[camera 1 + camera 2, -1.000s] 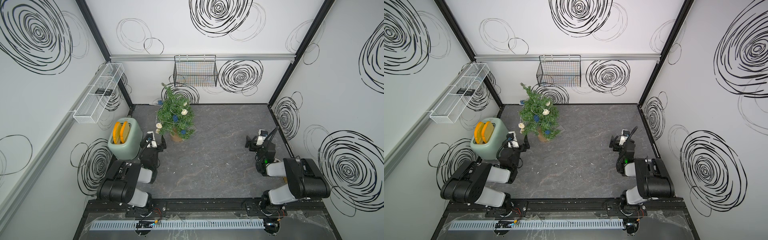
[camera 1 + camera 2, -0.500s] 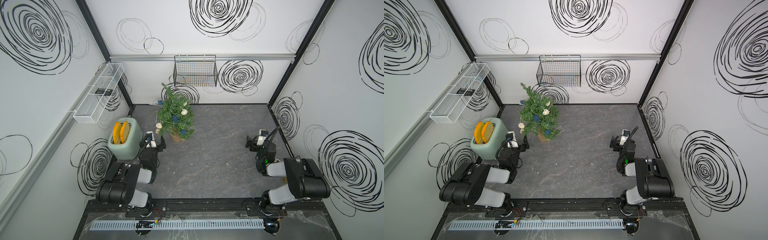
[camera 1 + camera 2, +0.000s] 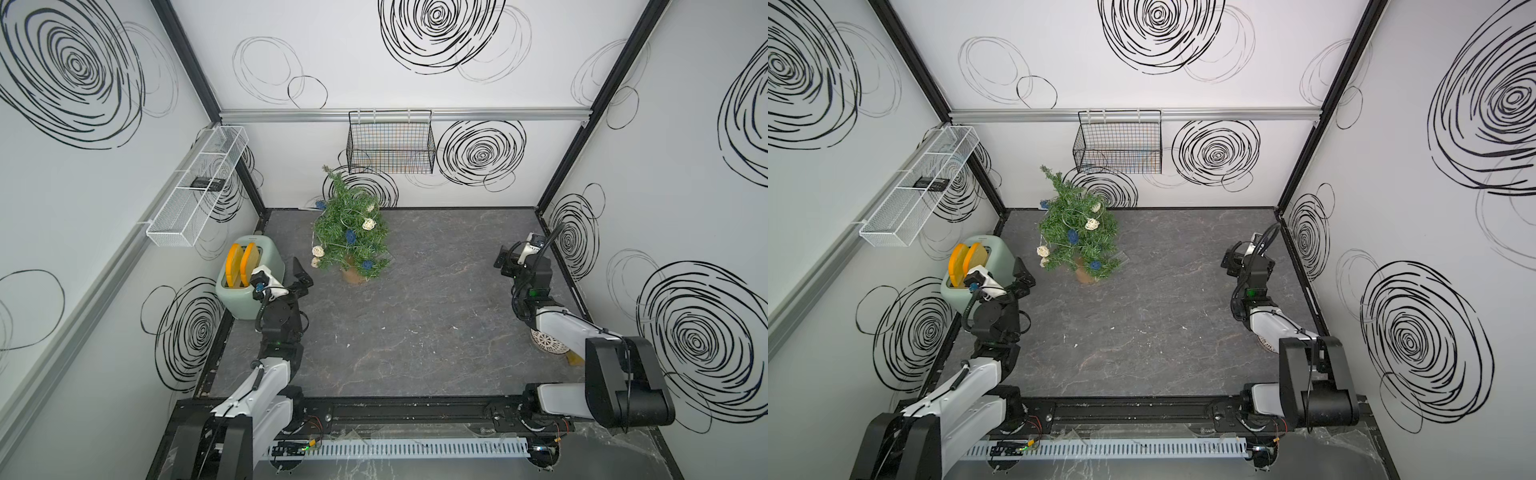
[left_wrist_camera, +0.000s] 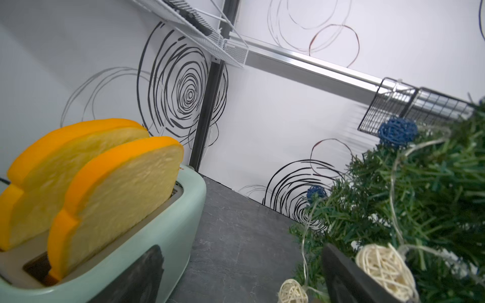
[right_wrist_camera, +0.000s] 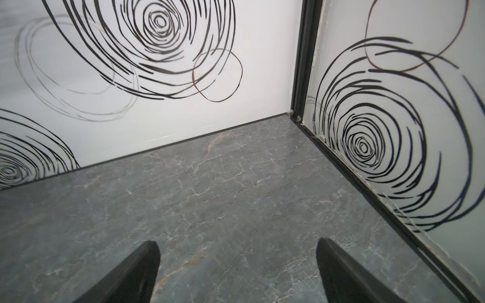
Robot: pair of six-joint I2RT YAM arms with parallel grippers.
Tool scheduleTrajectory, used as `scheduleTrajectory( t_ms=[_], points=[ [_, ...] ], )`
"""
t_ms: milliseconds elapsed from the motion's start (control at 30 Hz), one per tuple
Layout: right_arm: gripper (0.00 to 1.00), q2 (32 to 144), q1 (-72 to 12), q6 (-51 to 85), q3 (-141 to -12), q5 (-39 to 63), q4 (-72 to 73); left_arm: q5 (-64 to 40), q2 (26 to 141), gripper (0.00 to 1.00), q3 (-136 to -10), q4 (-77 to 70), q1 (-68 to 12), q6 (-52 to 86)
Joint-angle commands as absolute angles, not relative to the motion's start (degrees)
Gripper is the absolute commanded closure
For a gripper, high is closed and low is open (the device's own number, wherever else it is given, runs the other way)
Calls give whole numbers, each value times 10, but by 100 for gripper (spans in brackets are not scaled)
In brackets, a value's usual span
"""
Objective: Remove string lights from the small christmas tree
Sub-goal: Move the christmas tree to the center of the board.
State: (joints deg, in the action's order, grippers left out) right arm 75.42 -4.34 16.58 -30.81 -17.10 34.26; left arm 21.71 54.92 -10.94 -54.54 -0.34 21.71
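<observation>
I see the small christmas tree (image 3: 351, 237) at eleven o'clock on the table (image 3: 415, 324), with the string lights (image 3: 368, 224) wound through its branches. My left gripper (image 3: 303, 275), fingers spread and empty, sits at nine o'clock between the toaster (image 3: 249, 291) and the tree. My right gripper (image 5: 237, 251), equally spread and empty, hovers at three o'clock.
</observation>
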Motion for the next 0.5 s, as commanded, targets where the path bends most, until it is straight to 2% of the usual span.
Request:
scheduleTrajectory(
  t_ms=[0, 33, 133, 233, 367, 467],
  points=[
    [3, 733, -39, 397, -322, -246, 222, 212, 543, 4, -152, -487, 5, 357],
    [2, 728, -29, 477, -330, -249, 179, 204, 541, 4, -162, -457, 5, 379],
    [3, 734, 28, 499, -286, -58, 290, 157, 542, 4, -164, -466, 6, 393],
    [3, 756, 45, 548, -279, 13, 322, 122, 541, 4, -148, -529, 9, 416],
    [3, 801, 50, 497, -333, 162, 303, 51, 552, 4, -208, -423, 30, 487],
    [3, 823, 41, 490, -367, 197, 273, 9, 579, 1, -255, -356, 40, 523]
  ],
)
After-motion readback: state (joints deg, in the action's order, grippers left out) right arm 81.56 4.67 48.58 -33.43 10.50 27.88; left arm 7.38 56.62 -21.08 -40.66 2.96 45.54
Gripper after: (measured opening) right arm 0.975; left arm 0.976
